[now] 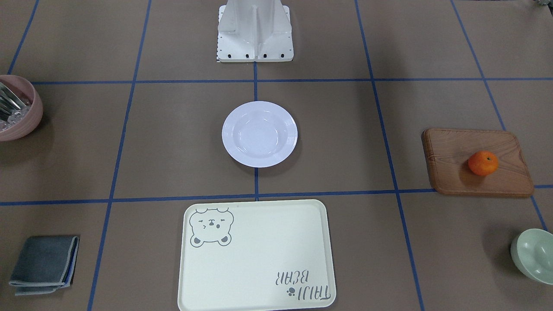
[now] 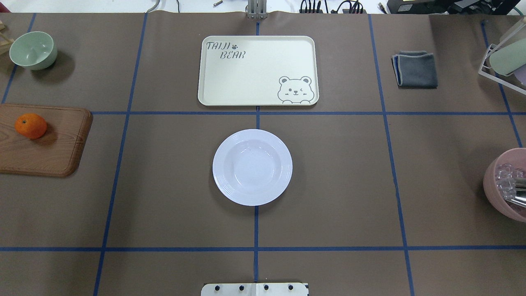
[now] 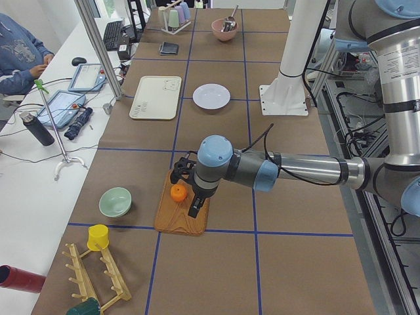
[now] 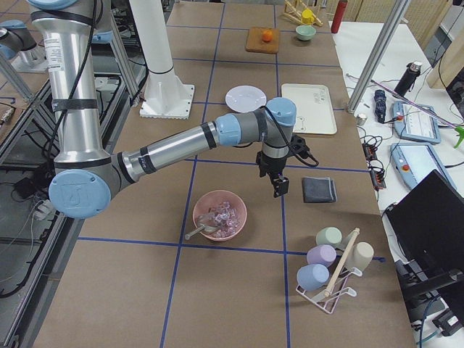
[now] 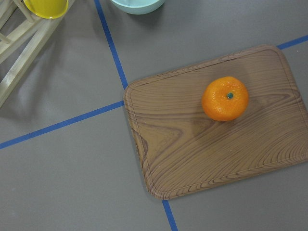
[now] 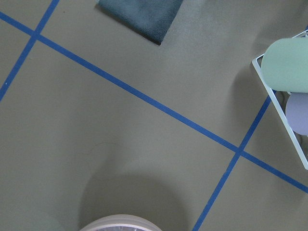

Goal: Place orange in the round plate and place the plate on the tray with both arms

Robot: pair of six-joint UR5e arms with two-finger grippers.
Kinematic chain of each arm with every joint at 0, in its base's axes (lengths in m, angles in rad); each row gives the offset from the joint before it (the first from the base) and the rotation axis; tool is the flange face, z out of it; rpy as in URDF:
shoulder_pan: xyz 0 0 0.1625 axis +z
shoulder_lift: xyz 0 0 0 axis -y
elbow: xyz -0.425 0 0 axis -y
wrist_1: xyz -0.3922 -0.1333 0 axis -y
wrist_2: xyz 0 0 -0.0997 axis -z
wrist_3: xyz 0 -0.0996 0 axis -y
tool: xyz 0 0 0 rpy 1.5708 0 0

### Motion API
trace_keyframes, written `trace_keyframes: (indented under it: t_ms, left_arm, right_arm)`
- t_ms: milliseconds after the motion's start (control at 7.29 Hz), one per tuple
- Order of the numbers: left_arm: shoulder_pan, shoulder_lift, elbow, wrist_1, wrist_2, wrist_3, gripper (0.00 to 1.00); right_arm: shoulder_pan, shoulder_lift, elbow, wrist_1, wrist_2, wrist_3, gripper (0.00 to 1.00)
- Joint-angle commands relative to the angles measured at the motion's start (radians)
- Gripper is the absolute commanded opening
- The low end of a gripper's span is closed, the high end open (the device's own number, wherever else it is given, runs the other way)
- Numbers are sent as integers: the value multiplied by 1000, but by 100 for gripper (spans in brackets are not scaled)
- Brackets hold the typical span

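Small bright-orange mandarin point(image 5: 224, 98) sits on a brown wooden board point(image 5: 192, 149), well apart from the empty glossy white round plate point(image 2: 252, 167). Left black gripper point(image 3: 194, 209) hovers over it, wide open; it should centre, descend straight, close gently

The left arm point(image 3: 302, 170) reaches out nearly level, high over the surface point(image 3: 295, 262), its forearm straight. At the blue-capped wrist it bends, so the left hand point(image 3: 193, 207) points down and hangs well above the surface. The right arm point(image 4: 174, 148) is posed much the same: upper arm upright, elbow low, and forearm slanting outward to a bent wrist. The right hand point(image 4: 279, 187) hangs downward, clear of the surface. Both hands' fingers are spread.
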Motion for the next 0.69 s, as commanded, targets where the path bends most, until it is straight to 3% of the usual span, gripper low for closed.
trace_keyframes:
  t_ms: [0, 549]
  left_arm:
    - [-1, 10, -6, 0, -5, 0, 98]
    - [6, -1, 3, -3, 3, -67, 97]
  right_arm:
    - [0, 1, 1, 2, 13, -1, 100]
    - [0, -3, 3, 2, 15, -1, 100]
